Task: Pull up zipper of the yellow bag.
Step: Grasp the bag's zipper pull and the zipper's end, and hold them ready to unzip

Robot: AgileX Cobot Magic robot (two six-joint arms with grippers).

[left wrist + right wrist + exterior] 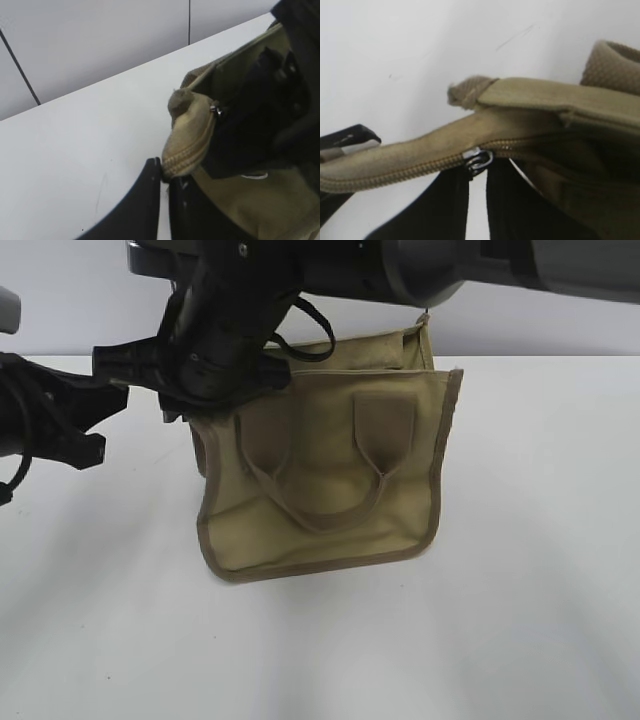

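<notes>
The yellow bag [330, 490] stands on the white table with its handle side toward the exterior camera. My left gripper [164, 175] is shut on the folded end of the bag's zip tape [187, 145]. In the exterior view it sits at the bag's upper left corner [135, 368]. My right gripper [478, 172] is shut on the silver zipper pull [479, 159]. It reaches across from the upper right [205, 380]. In the right wrist view the teeth are joined left of the pull and parted right of it. The pull also shows in the left wrist view [215, 109].
The white table [520, 620] spreads around the bag. A grey wall [100, 45] stands behind the table. A black cable [318, 332] loops from my right arm. A looped handle [320, 505] hangs on the bag's front.
</notes>
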